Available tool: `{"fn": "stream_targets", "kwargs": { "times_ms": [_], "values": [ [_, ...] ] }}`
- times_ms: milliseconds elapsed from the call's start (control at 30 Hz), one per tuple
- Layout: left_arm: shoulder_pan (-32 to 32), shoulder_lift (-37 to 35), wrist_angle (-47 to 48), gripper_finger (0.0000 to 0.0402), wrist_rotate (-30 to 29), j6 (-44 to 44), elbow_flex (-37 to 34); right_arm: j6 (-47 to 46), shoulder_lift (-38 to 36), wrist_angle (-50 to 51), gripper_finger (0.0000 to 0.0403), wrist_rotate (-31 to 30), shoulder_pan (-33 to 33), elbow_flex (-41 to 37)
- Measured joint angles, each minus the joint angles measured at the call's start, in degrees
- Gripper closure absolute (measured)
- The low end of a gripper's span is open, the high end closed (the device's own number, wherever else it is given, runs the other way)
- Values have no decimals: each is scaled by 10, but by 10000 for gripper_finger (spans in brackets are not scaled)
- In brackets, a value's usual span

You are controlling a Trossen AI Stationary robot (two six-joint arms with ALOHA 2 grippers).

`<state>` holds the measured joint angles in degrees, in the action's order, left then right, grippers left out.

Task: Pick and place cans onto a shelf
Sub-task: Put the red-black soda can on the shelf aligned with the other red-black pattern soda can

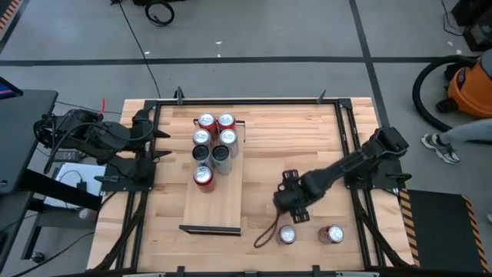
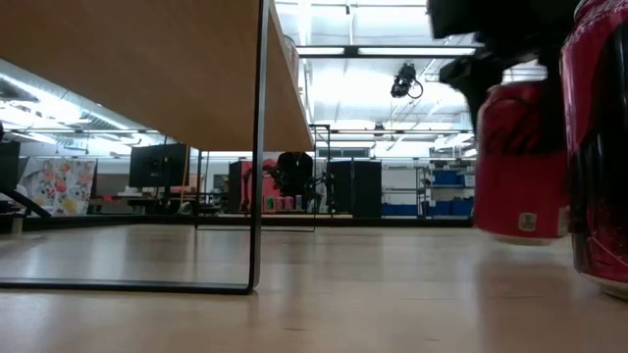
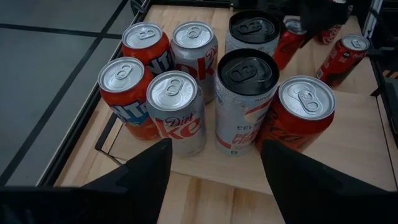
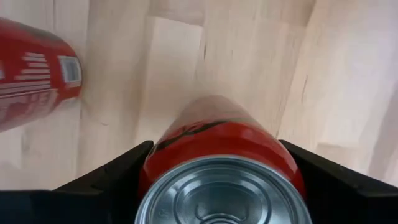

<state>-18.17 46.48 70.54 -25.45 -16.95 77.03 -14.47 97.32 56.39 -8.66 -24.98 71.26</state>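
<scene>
My right gripper [image 1: 290, 201] pinches a red can [image 4: 227, 165] between its fingers, over the bare table [image 1: 307, 138] right of the shelf [image 1: 215, 196]; two more cans [image 1: 287, 235] stand nearby; seven cans [image 3: 176, 109] cluster on the shelf's far end; my left gripper [image 3: 214, 171] waits spread before them.

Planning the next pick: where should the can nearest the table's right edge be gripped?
Across the middle of its round body, coming down from above. That can stands upright, top up, apart from the other loose can, where the right gripper is; its sides are free.
</scene>
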Motion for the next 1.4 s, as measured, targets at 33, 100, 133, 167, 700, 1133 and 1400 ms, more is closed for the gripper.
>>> {"fn": "stream_targets", "kwargs": {
  "times_ms": [33, 100, 133, 167, 700, 1133, 1400],
  "values": [
    [0, 0, 0, 143, 0, 0, 0, 13, 1, -3, 79, 9, 11, 0],
    [0, 0, 0, 143, 0, -5, 0, 33, 1, -14, 79, 31, 32, 0],
    [0, 0, 0, 143, 1, -11, 0, 40, 1, -23, 78, 38, 42, 0],
    [0, 0, 0, 143, 2, -15, 0, 42, 1, -30, 78, 41, 52, 0],
    [0, 0, 0, 143, -4, -19, 0, 57, 0, -57, 23, 38, 135, 41],
    [0, 0, 0, 143, -4, -18, 0, -21, -33, 9, 42, -53, 118, 97],
    [0, 0, 0, 143, -4, -18, 0, -51, -178, -70, 54, -53, 109, -16]
  ]
}}
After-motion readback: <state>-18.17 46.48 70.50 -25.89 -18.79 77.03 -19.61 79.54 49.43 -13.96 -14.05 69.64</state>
